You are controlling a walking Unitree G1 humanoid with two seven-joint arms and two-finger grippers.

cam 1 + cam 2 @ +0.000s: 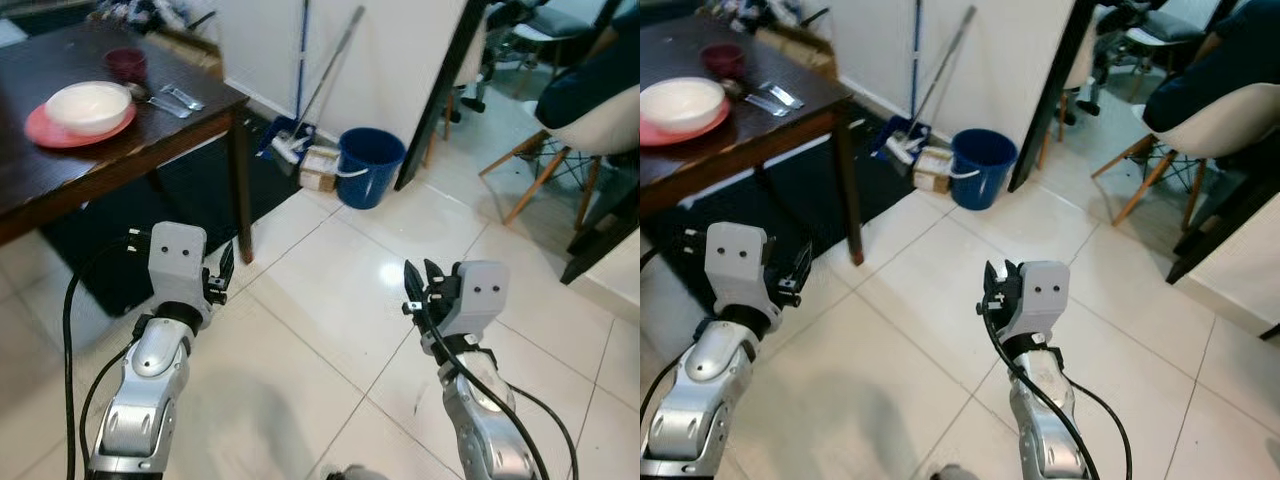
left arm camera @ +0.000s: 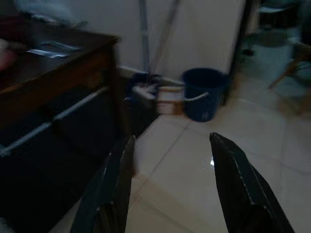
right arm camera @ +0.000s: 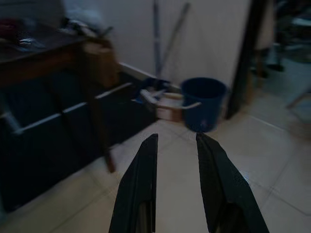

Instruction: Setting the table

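At the upper left stands a dark wooden table (image 1: 60,165). On it a white bowl (image 1: 88,106) rests on a red plate (image 1: 55,133), with a dark red cup (image 1: 126,64) behind and some cutlery (image 1: 176,99) to the right. Both arms are held low over the tiled floor, in front of the table and apart from it. My left gripper (image 1: 222,272) is open and holds nothing, its fingers (image 2: 116,179) wide apart. My right gripper (image 1: 418,284) is also open and holds nothing, with a narrower gap between its fingers (image 3: 141,184).
The table's corner leg (image 1: 241,190) stands just beyond my left gripper, on the tiles just off a dark rug (image 1: 110,255). A blue bucket (image 1: 369,165), a mop (image 1: 296,120) and a small box (image 1: 319,170) sit by the white wall. Chairs (image 1: 585,125) stand at the right.
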